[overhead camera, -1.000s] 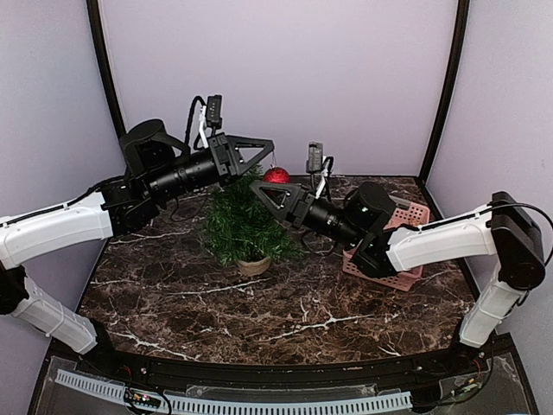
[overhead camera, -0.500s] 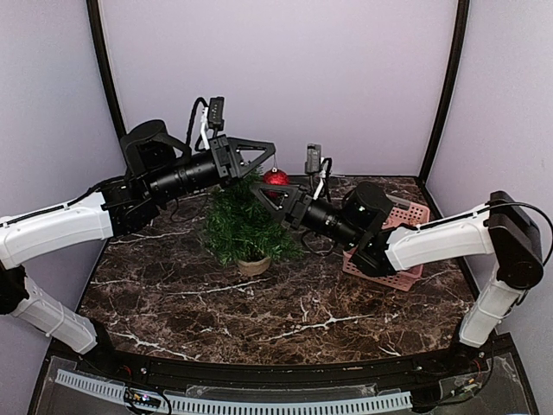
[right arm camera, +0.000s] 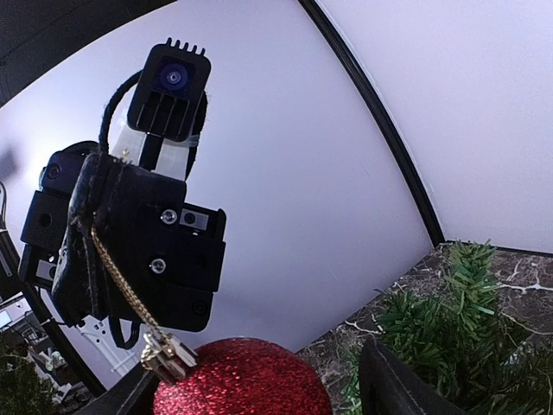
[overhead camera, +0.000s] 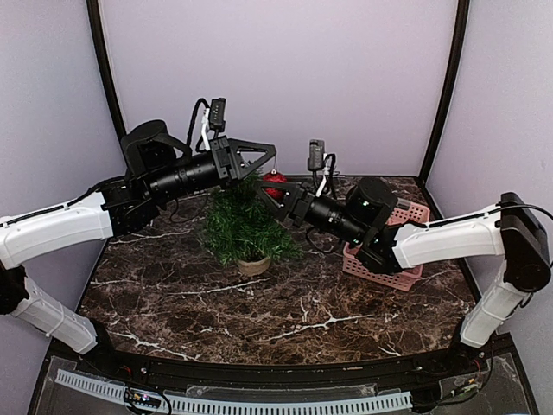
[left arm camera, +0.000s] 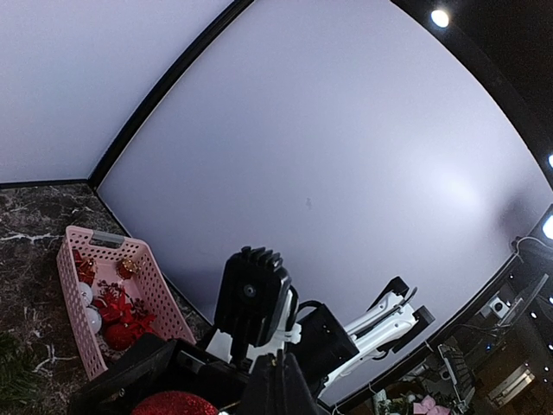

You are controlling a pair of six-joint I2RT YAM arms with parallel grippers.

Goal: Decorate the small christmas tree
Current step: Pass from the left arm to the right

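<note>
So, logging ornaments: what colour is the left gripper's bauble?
The bauble is glittery red, clearest in the right wrist view.

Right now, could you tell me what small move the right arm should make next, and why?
Probably close the right gripper gently on the ball. Its open fingers flank the ball, which hangs by a gold cord pinched in the shut left gripper, near the top of the tree; a hold would likely steady it for hanging.

Pink plastic basket (overhead camera: 416, 211) at table's right rear, red and white ornaments (left arm camera: 114, 308) inside, dark brown white-veined marble tabletop (overhead camera: 259, 313), red glitter bauble (right arm camera: 246, 380) hanging from gold cord (right arm camera: 121, 278), lilac walls (overhead camera: 346, 78), black corner posts (overhead camera: 446, 86).
</note>
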